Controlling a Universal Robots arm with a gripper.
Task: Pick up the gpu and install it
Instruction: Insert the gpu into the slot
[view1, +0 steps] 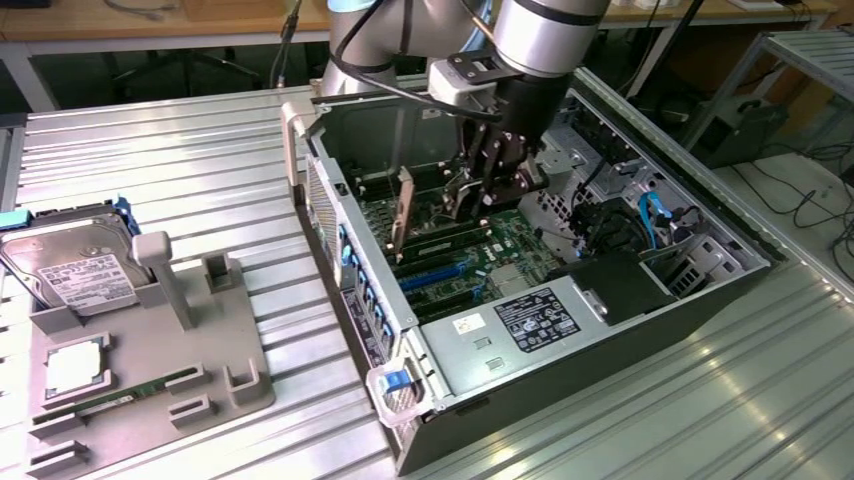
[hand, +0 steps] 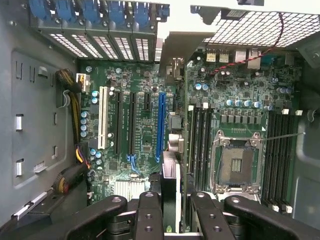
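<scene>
Fingers (hand: 170, 212) pinch the gpu (hand: 170, 187) edge-on, its long axis along the blue slot (hand: 161, 125) just beside it.

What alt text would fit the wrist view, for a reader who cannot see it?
The claw holds the gpu edge-on above a motherboard inside an open computer case. A blue slot and an empty processor socket lie below.
</scene>
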